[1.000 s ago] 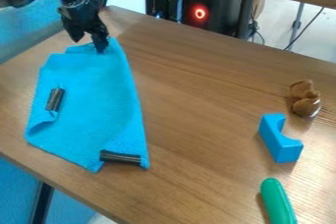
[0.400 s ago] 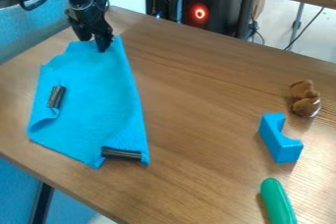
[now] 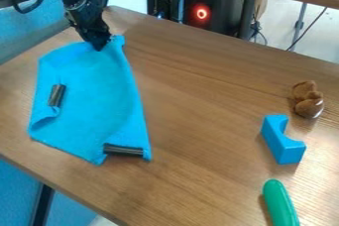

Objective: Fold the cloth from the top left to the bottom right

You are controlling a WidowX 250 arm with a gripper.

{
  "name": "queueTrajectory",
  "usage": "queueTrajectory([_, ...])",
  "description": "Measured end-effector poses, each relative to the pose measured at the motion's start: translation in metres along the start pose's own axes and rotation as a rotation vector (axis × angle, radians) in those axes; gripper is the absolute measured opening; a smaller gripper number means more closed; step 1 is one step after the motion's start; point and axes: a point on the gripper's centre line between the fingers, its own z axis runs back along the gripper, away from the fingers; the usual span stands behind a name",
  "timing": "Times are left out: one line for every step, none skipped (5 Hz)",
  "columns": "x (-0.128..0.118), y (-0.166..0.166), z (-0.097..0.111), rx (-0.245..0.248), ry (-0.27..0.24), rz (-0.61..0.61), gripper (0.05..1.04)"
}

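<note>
judging from the lie of things, barely into the fold. done at most: a hold taken on the far edge of the blue cloth (image 3: 92, 98). not done: any real fold, no layer laid over toward the bottom right. left to do: lift that edge, carry diagonally across, lay down near the bottom right corner, let go, back off. looks held closer to the middle or right of the far edge than to the top left corner, so may fold crooked or drag the whole thing along.

cloth location: spread on the desk (image 3: 198, 121), right under the end effector (image 3: 99, 47) and stretching from there toward the camera. mostly open, ruffled just beside the tips. curled a bit below and left of the end effector, next to the first dark strip (image 3: 57, 95); turned up again farther below, slightly right, at the second dark strip (image 3: 123, 150). hard to tell whether attached or just lying there.

pose: black arm (image 3: 78, 4) coming in from above and left of the end effector, slanting down and rightward, tilted rather than plumb. hangs low at the far edge, tips at cloth level. seems pinched together, clamped on cloth fabric.
</note>
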Motion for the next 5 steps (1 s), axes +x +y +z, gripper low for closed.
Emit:
queueTrajectory([-0.007,-0.004,0.0,-0.034,-0.01,-0.012,0.068])
queueTrajectory([-0.015,-0.012,0.015,-0.076,-0.045,-0.025,0.052])
queueTrajectory([-0.014,-0.029,0.045,-0.112,-0.152,-0.059,0.051])
queueTrajectory([-0.02,-0.051,0.082,-0.09,-0.26,-0.108,0.051])
queueTrajectory([-0.038,-0.074,0.105,-0.089,-0.308,-0.167,0.051])
